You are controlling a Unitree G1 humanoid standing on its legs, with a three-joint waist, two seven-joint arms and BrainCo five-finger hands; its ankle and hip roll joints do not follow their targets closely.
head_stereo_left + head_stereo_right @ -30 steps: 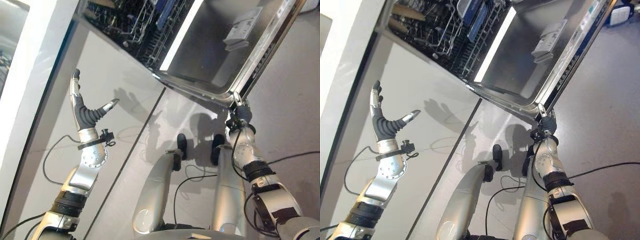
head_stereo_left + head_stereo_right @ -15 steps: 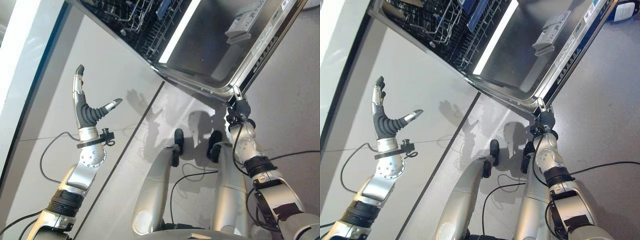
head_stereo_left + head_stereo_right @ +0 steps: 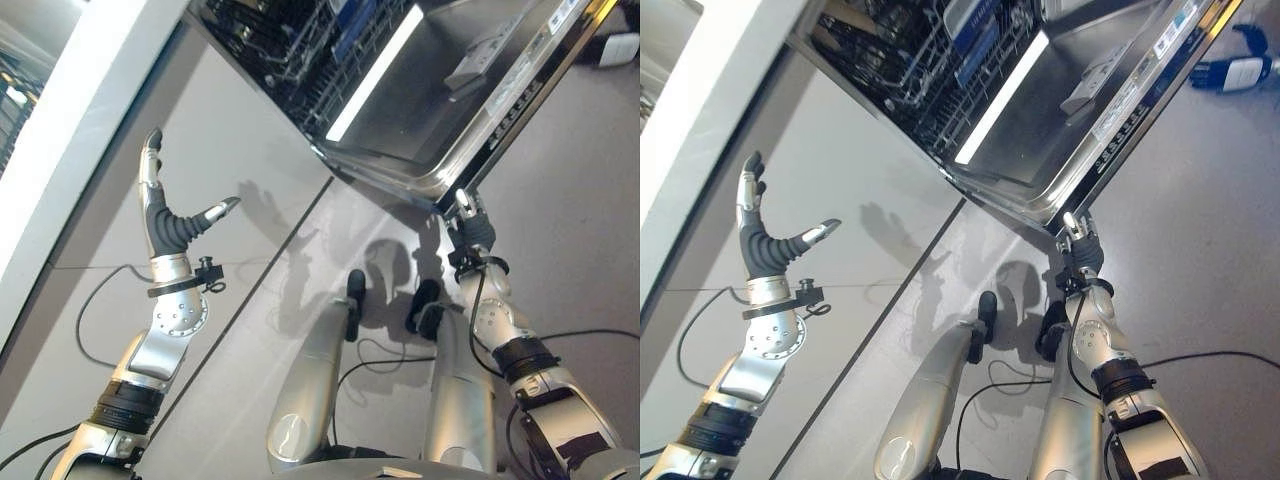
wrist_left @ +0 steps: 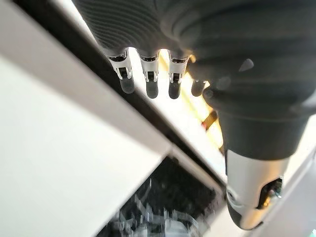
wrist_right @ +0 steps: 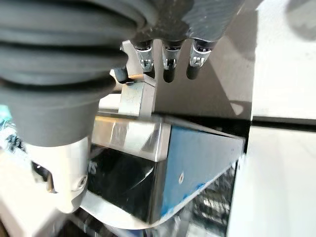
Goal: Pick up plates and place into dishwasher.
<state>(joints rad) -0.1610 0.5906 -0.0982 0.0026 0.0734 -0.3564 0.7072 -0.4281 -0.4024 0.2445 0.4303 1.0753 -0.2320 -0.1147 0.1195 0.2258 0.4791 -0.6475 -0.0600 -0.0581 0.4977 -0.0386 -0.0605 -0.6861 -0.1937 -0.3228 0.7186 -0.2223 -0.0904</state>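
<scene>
The dishwasher stands open, its steel door (image 3: pixel 450 90) folded down and a dark wire rack (image 3: pixel 290 50) with blue parts behind it. My right hand (image 3: pixel 472 232) reaches up to the door's near corner (image 5: pixel 148 163). Its fingers (image 5: pixel 169 69) are straight and lie against the door's underside, and the thumb is by the edge. My left hand (image 3: pixel 165 225) is raised before the white cabinet front, apart from the dishwasher. It is open, with fingers (image 4: pixel 150 84) straight, thumb spread, and nothing in it.
A white cabinet front (image 3: pixel 230 150) runs beside the dishwasher, with a white counter edge (image 3: pixel 90 130) further left. A dark and white object (image 3: pixel 1230 70) lies on the grey floor past the door's far corner.
The whole picture has shifted, so the camera has moved. My right hand stays at the door's corner and my left hand stays raised and open.
</scene>
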